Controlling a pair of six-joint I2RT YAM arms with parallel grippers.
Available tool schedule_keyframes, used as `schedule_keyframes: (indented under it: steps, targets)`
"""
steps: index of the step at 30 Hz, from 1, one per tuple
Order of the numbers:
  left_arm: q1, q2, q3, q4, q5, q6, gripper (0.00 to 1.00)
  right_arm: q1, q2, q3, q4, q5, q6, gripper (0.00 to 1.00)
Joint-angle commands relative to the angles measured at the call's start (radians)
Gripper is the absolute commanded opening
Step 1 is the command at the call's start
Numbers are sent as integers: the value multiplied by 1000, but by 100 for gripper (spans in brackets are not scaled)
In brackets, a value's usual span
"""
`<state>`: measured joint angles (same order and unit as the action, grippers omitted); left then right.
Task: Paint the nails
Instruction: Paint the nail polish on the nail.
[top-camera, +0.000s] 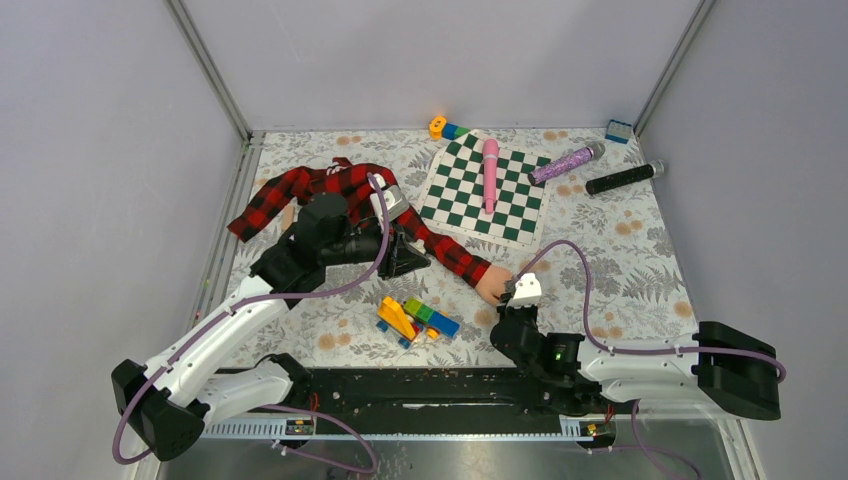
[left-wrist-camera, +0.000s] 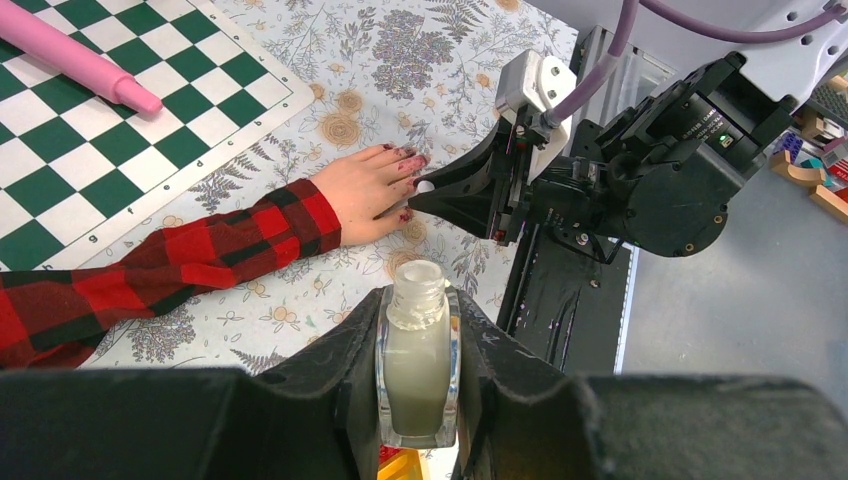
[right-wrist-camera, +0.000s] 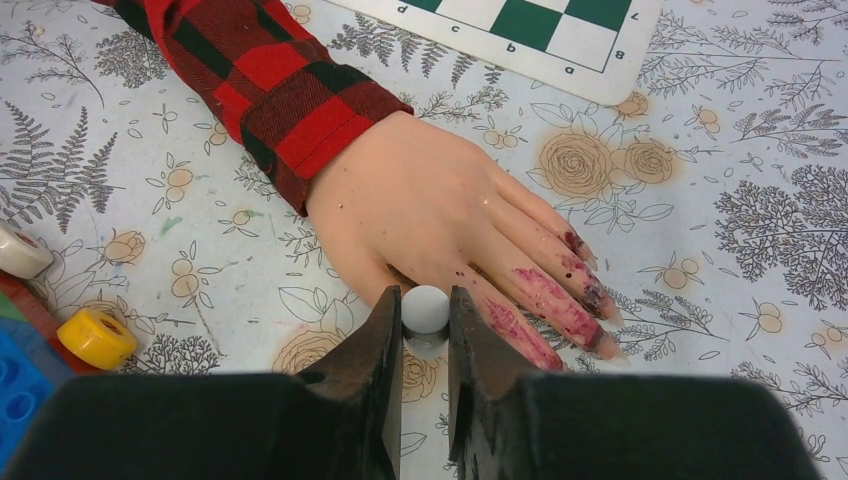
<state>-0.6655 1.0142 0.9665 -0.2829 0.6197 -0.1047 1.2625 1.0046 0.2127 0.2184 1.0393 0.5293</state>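
A pale pink mannequin hand (right-wrist-camera: 430, 205) in a red-black plaid sleeve (top-camera: 345, 195) lies flat on the floral cloth. Its nails (right-wrist-camera: 592, 298) and fingers are smeared with dark red; they also show in the left wrist view (left-wrist-camera: 410, 160). My right gripper (right-wrist-camera: 425, 318) is shut on a small white brush cap (right-wrist-camera: 425, 306), just above the thumb side of the hand; the brush tip is hidden. In the top view this gripper (top-camera: 520, 290) sits at the hand (top-camera: 492, 283). My left gripper (left-wrist-camera: 418, 335) is shut on an uncapped pale bottle (left-wrist-camera: 418, 365), held upright left of the hand (top-camera: 405, 255).
A green-white chessboard (top-camera: 485, 185) with a pink stick (top-camera: 490, 172) lies at the back. A purple glitter tube (top-camera: 565, 162) and a black tube (top-camera: 624, 177) lie to its right. Toy bricks (top-camera: 415, 318) lie between the arms. More bricks (top-camera: 447, 128) sit at the back wall.
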Motion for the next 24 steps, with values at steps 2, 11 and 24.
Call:
schedule_keyframes:
  steps: [2,11,24]
  targets:
    - [-3,-28,23,59,17,-4,0,12,13,35,14,84,24,0]
    - [-3,-28,23,59,17,-4,0,12,11,36,-25,96,64,0]
    - [-3,-29,24,58,16,-2,0,13,32,35,-27,100,84,0]
